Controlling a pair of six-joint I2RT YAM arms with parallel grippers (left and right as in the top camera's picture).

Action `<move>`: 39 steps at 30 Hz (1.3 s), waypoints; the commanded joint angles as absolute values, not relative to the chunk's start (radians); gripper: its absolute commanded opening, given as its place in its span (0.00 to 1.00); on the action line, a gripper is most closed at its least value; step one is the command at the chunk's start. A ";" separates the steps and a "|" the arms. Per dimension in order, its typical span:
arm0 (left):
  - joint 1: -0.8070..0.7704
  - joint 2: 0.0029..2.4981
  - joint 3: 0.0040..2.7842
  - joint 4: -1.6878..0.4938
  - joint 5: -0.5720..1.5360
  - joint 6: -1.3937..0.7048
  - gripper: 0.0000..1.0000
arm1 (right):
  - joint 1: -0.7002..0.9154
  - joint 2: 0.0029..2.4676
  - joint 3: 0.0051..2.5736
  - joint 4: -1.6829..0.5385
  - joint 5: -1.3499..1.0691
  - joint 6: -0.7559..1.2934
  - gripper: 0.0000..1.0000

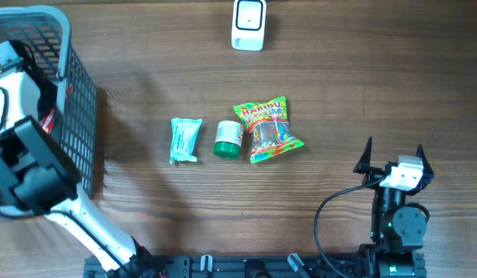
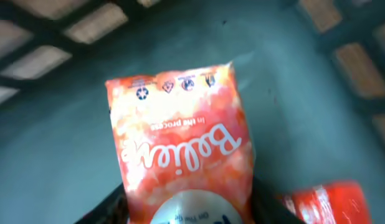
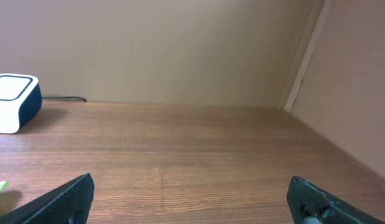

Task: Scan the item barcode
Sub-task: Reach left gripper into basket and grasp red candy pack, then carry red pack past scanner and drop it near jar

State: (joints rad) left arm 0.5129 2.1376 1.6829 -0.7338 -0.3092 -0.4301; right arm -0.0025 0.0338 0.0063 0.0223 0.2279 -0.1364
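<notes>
Glossy plastic pouch (image 2: 180,168); matt wood-grain table (image 1: 362,93).

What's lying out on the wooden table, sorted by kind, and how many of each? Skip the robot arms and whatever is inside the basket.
Soft packets: 2, a pale teal packet and a Haribo sweets bag
Green-and-white jar: 1
White scanner box: 1
Plastic basket: 1
Total: 5
</notes>
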 commanded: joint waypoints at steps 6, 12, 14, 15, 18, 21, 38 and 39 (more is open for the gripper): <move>0.474 1.591 1.689 -0.865 -0.172 -0.435 0.41 | 0.002 0.034 0.005 0.026 0.216 -0.143 1.00; 0.300 1.378 1.689 -0.935 0.065 -0.434 0.41 | 0.002 0.034 0.005 0.026 0.216 -0.143 1.00; 0.186 1.351 1.689 -0.964 0.070 -0.434 0.42 | 0.002 0.034 0.005 0.026 0.216 -0.142 1.00; 0.130 1.349 1.689 -0.980 0.070 -0.434 0.42 | 0.002 0.034 0.005 0.026 0.216 -0.143 1.00; -0.049 1.378 1.679 -1.022 0.054 -0.457 0.42 | 0.002 0.034 0.005 0.026 0.216 -0.143 1.00; -0.178 1.428 1.645 -1.020 -0.022 -0.470 0.42 | 0.002 0.034 0.005 0.026 0.216 -0.143 1.00; -0.363 2.016 1.567 -0.904 -0.060 -0.582 0.43 | 0.002 0.034 0.005 0.026 0.216 -0.143 1.00; -0.366 2.038 1.567 -0.903 -0.055 -0.585 0.43 | 0.002 0.034 0.005 0.026 0.216 -0.143 1.00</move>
